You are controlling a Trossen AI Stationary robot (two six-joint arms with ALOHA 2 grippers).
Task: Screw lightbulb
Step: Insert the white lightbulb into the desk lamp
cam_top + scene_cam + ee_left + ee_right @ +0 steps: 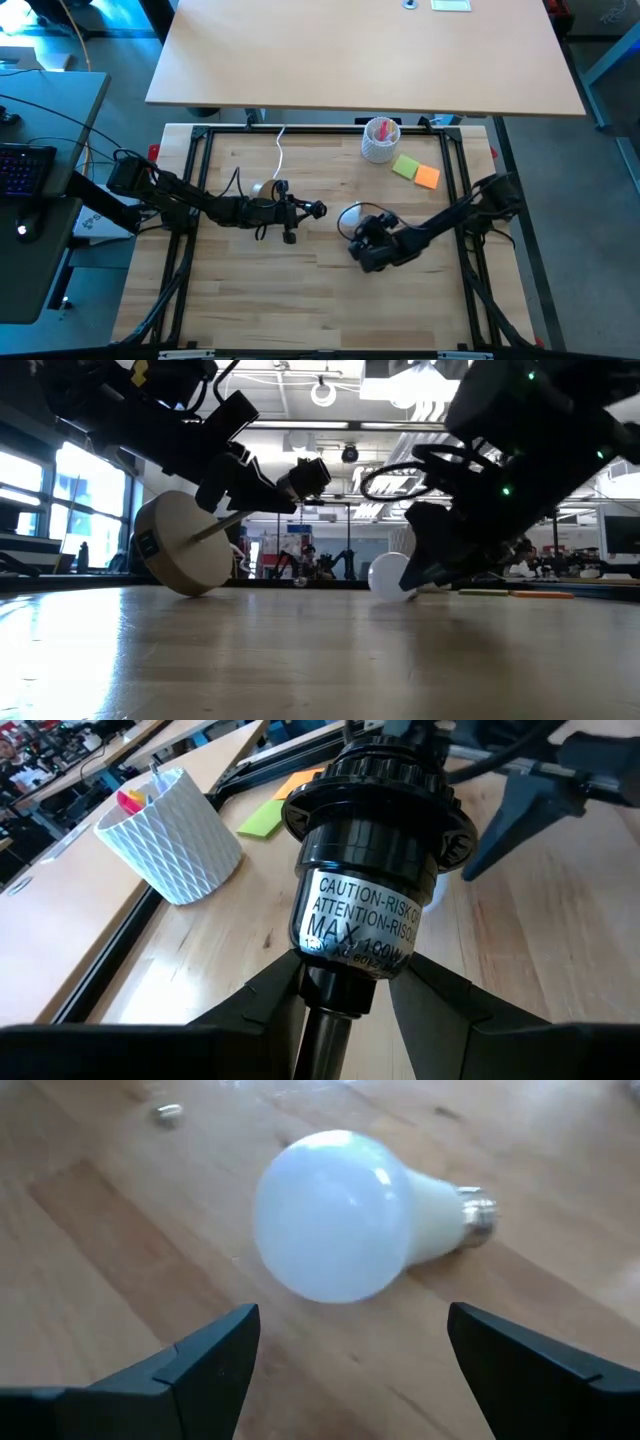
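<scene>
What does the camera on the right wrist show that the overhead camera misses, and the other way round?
Only the right wrist view shows the lightbulb lying on its side, silvery base included, between the open right gripper's fingers. Only the high view shows the left gripper holding the lamp socket, plus the white cup and sticky notes. Both show the wooden table and the right gripper.

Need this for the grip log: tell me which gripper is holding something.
The left gripper, clamped on the black lamp socket's stem; the right gripper stands open over the lightbulb.
</scene>
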